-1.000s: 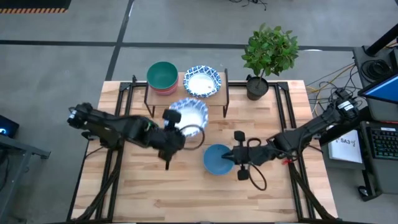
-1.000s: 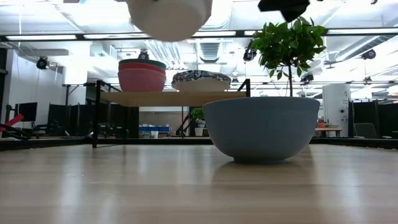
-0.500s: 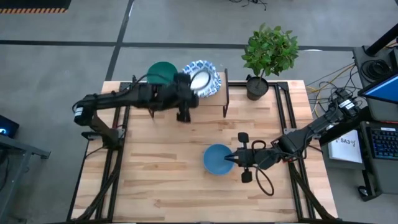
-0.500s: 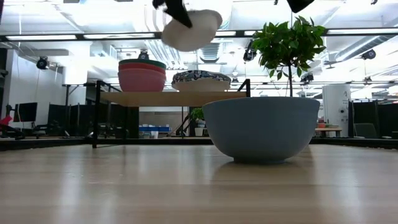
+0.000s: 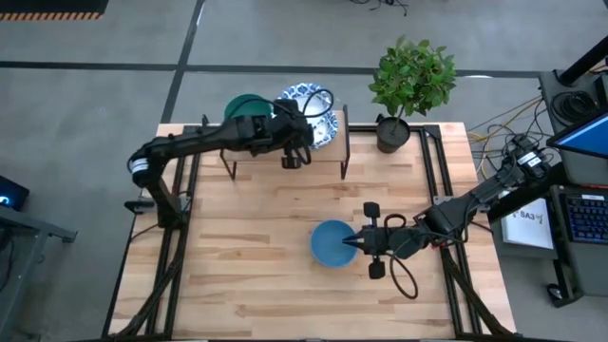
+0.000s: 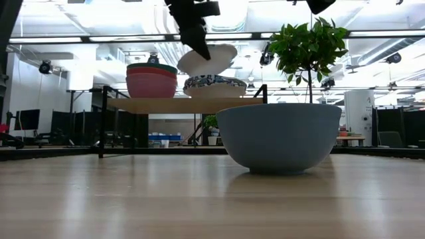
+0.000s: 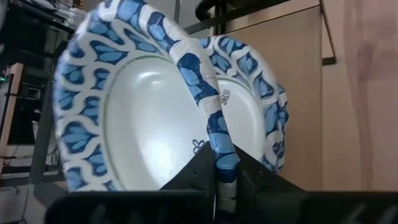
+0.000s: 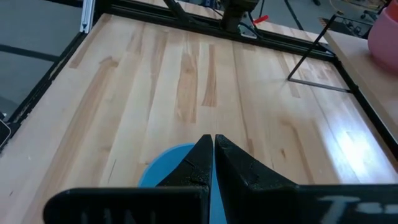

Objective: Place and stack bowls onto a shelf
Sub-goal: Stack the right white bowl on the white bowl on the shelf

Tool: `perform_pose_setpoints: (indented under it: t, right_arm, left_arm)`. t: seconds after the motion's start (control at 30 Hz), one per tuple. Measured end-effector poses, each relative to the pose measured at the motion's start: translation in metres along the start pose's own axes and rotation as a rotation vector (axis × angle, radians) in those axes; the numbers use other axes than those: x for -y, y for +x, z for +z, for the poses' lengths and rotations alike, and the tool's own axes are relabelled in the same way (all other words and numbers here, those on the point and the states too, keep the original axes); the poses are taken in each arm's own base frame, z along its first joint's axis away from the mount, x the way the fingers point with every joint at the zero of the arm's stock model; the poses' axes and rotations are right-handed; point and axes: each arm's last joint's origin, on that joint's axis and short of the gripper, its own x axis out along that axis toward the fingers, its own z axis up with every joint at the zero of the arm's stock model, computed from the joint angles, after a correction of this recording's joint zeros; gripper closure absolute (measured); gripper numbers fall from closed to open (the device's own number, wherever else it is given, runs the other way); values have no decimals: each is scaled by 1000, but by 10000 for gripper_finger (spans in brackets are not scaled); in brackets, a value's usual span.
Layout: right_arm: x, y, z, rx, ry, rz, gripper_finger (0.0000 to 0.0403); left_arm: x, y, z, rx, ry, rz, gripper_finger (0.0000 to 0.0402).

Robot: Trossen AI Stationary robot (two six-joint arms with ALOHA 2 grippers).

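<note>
My left gripper is shut on a white bowl with a blue patterned rim. It holds that bowl over the right half of the shelf, close above a second patterned bowl that stands on the shelf. On the shelf's left half stands a stack with a green bowl on top of pink ones. A blue bowl stands on its base mid-table. My right gripper hangs shut in the air over the blue bowl's right rim, touching nothing. My left gripper pinches the patterned bowl's rim, one finger inside the bowl and one outside. The fingers slant down from the table's left and near side. The bowl is lifted and tilted, its lower edge close over the bowl on the shelf; whether they touch does not show.
A potted plant stands at the table's far right corner, beside the shelf's right legs. Bare wooden tabletop lies to the left of the blue bowl and along the near edge. A cable loop hangs by my right gripper.
My left gripper has carried the patterned bowl from mid-table toward the far edge and a little to the right, over the shelf. It has turned on the way, and the bowl now hangs tilted, close above the patterned bowl there.
</note>
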Motion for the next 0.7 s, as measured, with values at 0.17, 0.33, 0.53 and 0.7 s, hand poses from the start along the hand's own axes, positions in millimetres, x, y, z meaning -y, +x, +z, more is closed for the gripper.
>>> perform_pose_setpoints:
  t: [0.17,0.33,0.53,0.7]
  right_arm:
    - [0,0,0,-3,-2,0,394]
    - [0,0,-1,-6,0,0,394]
    - [0,0,-2,-17,4,-1,394]
    - [0,0,-2,-17,4,-1,394]
  left_arm:
    - [3,7,1,-13,9,-9,354]
    - [3,8,1,-14,9,-8,293]
    - [2,-3,2,12,1,-6,232]
    - [2,-23,4,115,-58,-112,215]
